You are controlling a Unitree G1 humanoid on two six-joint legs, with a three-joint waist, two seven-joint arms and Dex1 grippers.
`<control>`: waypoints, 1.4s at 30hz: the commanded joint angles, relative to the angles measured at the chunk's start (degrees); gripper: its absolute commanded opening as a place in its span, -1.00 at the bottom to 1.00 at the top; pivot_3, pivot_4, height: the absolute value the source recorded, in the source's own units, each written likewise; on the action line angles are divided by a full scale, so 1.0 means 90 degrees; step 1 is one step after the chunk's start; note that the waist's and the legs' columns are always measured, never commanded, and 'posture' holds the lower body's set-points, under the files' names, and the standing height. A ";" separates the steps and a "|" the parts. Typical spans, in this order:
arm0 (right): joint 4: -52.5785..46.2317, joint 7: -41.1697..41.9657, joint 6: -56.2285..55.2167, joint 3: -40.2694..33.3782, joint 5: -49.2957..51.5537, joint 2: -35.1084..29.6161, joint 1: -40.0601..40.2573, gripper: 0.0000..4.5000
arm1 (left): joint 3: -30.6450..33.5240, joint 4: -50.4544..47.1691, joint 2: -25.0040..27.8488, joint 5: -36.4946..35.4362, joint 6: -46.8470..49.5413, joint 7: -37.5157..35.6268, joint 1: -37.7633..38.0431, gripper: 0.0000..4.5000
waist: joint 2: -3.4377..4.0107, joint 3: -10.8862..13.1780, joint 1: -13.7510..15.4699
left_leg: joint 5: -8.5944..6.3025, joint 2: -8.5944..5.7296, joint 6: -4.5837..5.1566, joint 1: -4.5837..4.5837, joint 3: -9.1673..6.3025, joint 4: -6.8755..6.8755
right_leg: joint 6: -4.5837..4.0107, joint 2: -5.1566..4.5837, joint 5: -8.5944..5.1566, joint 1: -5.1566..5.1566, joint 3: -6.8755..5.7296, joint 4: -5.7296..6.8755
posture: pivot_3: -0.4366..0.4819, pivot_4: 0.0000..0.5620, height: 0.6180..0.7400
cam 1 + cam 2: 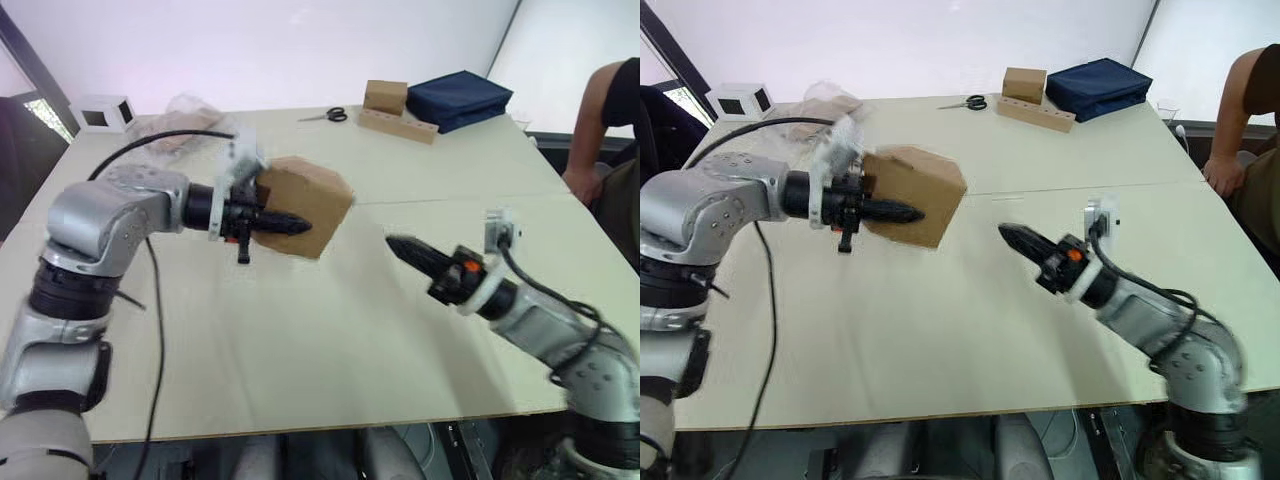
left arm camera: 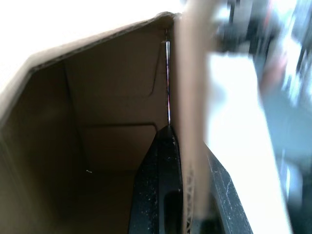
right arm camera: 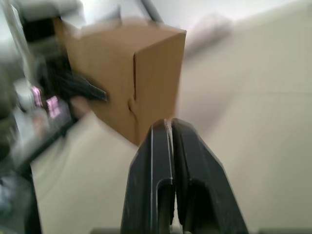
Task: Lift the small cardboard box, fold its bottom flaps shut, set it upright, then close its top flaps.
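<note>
A: Nearest us, low at about four o'clock, the right pincer (image 1: 1008,236) hangs over the table (image 1: 940,340) with its two black fingers pressed together, holding nothing. It aims toward ten o'clock, at the box.

B: And the box (image 1: 915,195)?

A: Up in the air, left of centre, well clear of the table. The left pincer (image 1: 295,224) has it by one wall: the left wrist view shows one finger (image 2: 158,185) inside the cavity and the cardboard wall running between the two fingers, so that pincer is clamped on the box.

B: Why grip a wall and not the whole body?

A: My guess is that pinching a single panel leaves the open end and its flaps free for the other arm to work on. The box is tilted, one corner pointing down.

B: So which step is this?

A: Bottom flaps folded shut, I'd say, with setting it upright next. The right wrist view gives only closed side panels and a notched seam.

B: Anything nearby to mind?

A: Nothing near. Far off at twelve to one o'clock lie scissors (image 1: 327,115), a cube-like box on a long cardboard strip (image 1: 396,123) and a navy case (image 1: 458,98). A white box (image 1: 103,112) sits at ten o'clock beside crumpled plastic (image 1: 185,122). A person's arm (image 1: 598,120) rests at the table's edge at two o'clock, well apart from both arms.
</note>
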 commanded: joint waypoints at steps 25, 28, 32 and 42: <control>-0.1122 0.0906 -0.0198 0.0838 -0.2793 -0.1105 0.0897 -0.96 | -0.3868 -0.1029 -0.0540 0.2455 0.1292 -0.0427 -0.1662 -1.00 | -0.0023 0.0013 0.0071 | -0.0005 -0.0003 0.0009 -0.0006 0.0000 0.0020 | 0.0002 -0.0003 -0.0001 0.0007 0.0001 -0.0002 | -0.05 -0.47 1.00; -0.1103 0.0930 -0.0233 0.0877 -0.2932 -0.1026 0.0934 -0.96 | -0.3885 -0.1291 -0.0469 0.2398 0.1400 -0.0501 -0.1611 -1.00 | -0.0022 0.0013 0.0073 | -0.0005 -0.0003 0.0009 -0.0006 0.0000 0.0020 | 0.0002 -0.0003 -0.0001 0.0007 0.0001 -0.0001 | -0.05 -0.47 1.00; -0.1036 0.0980 -0.0273 0.0926 -0.3075 -0.0967 0.0932 -0.96 | -0.3893 -0.1598 -0.0392 0.2332 0.1532 -0.0543 -0.1567 -1.00 | -0.0022 0.0013 0.0075 | -0.0005 -0.0003 0.0008 -0.0006 0.0000 0.0021 | 0.0002 -0.0004 -0.0001 0.0007 0.0000 -0.0001 | -0.05 -0.47 1.00; -0.0901 0.1114 -0.0248 0.0988 -0.3312 -0.0861 0.0818 -1.00 | -0.3671 -0.1576 -0.0635 0.2033 0.2029 -0.0514 -0.1809 0.35 | -0.0022 0.0013 0.0086 | -0.0005 -0.0003 0.0008 -0.0006 0.0001 0.0022 | 0.0002 -0.0004 -0.0001 0.0007 0.0000 0.0001 | -0.05 -0.47 1.00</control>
